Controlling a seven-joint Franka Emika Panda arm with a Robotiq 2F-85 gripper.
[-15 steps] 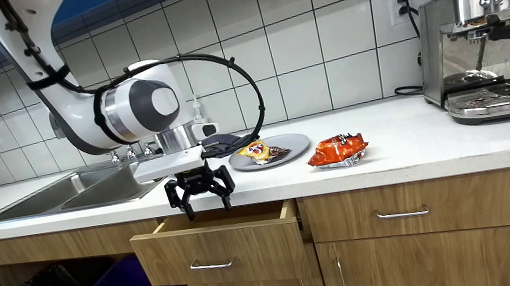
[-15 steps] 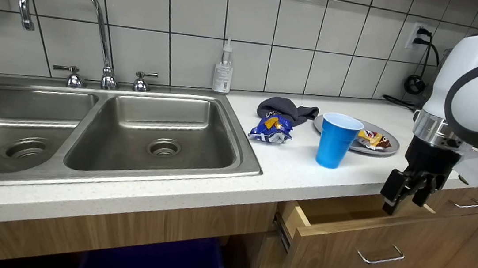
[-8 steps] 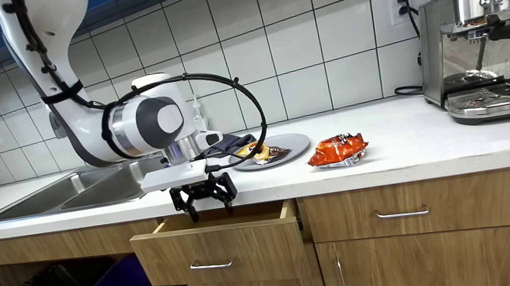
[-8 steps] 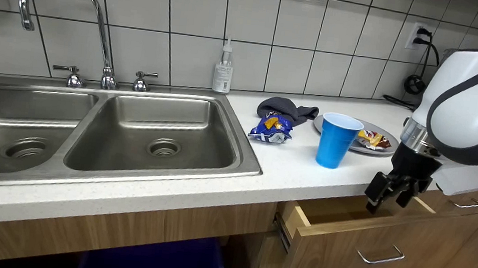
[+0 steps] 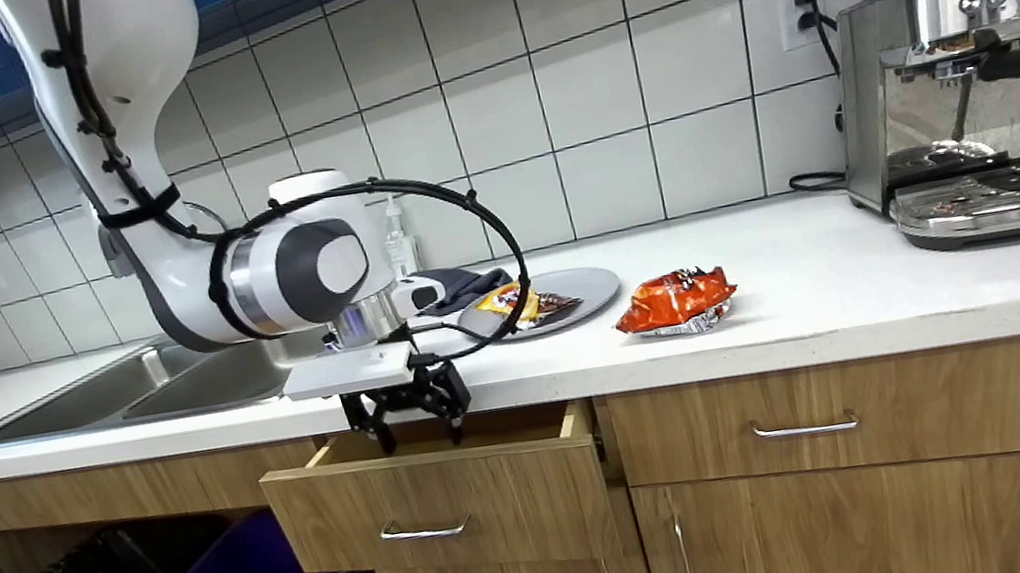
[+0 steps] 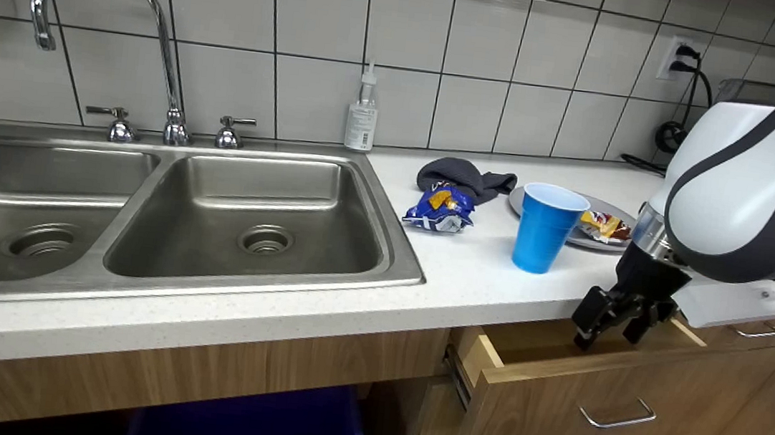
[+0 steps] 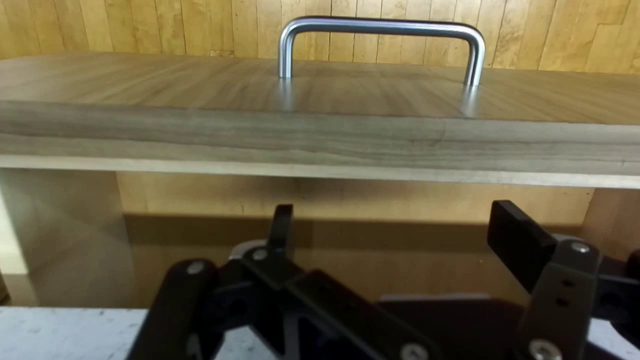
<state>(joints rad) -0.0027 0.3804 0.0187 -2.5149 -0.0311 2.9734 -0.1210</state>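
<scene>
My gripper (image 5: pixel 422 438) points down at the opening of a pulled-out wooden drawer (image 5: pixel 502 505), behind its front panel. In an exterior view the gripper (image 6: pixel 608 339) stands over the drawer's inside, close to the counter edge. The wrist view shows the gripper (image 7: pixel 392 215) open, fingers wide apart, with only the bare drawer bottom (image 7: pixel 380 270) seen between them. Beyond the fingertips run the drawer front's top edge (image 7: pixel 320 140) and its metal handle (image 7: pixel 380 25). How deep the fingertips reach is hard to judge.
On the white counter (image 5: pixel 823 280) are a red chip bag (image 5: pixel 677 299), a grey plate (image 5: pixel 596 286) bearing a yellow bag (image 5: pixel 502 301), a blue cup (image 6: pixel 543 241), a blue chip bag (image 6: pixel 440 209) and a dark cloth (image 6: pixel 460 176). A sink (image 6: pixel 391 247) and espresso machine (image 5: pixel 867 102) flank them.
Over the last second the arm has come down, bringing the gripper lower toward the drawer. In an exterior view it has also shifted left. The jaws stay open; drawer and counter items are unmoved.
</scene>
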